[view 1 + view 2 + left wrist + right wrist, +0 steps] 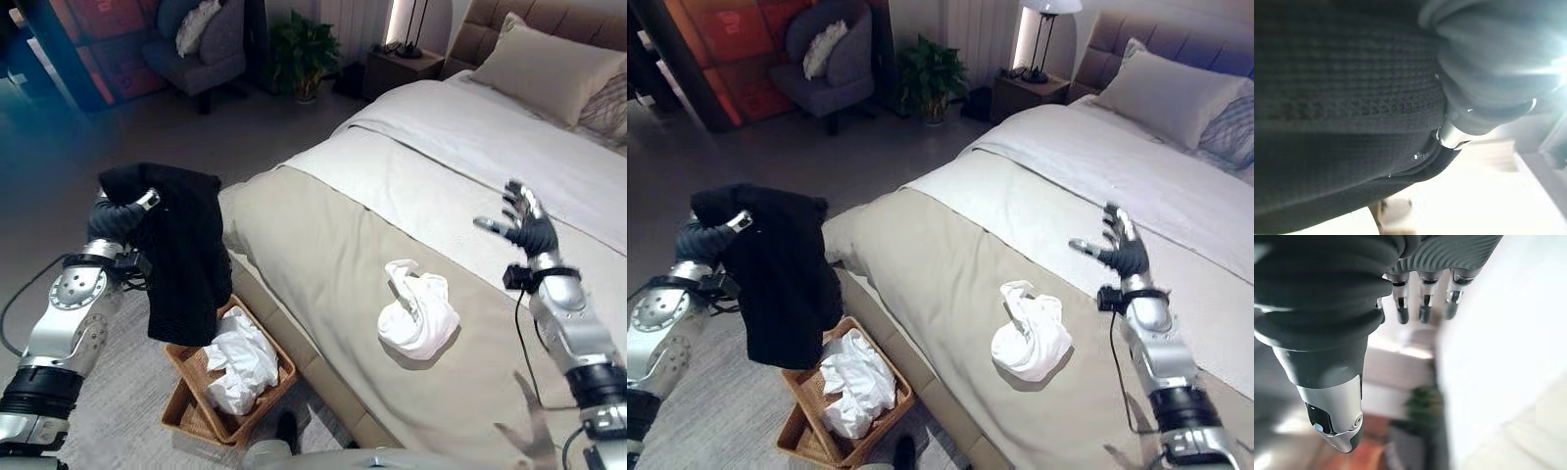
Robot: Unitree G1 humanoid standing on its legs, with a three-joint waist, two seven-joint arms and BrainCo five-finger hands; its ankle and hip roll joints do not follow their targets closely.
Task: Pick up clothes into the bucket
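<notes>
Left hand: your left hand (125, 217) sits at the left of the frame, raised, with the black garment (181, 257) draped over it and hanging down. The fingers are mostly closed, gripping the cloth.
Black garment: it hangs just above the wicker basket (182, 364), its lower edge over the basket's far-left corner.
Basket: it stands on the floor at lower centre-left, beside the bed (323, 255), with white clothes (238, 360) already inside.
White garment: a crumpled white garment (417, 311) lies on the bed cover, centre-right, apart from both hands.
Right hand: your right hand (523, 227) hovers at the right of the frame above the bed, fingers spread and straight, holding nothing.
Step in hand: by the look of it, carrying the black garment to the basket.
Next move: likely lower the left hand over the basket's middle and let the cloth slide off, then send a hand to the white garment.
</notes>
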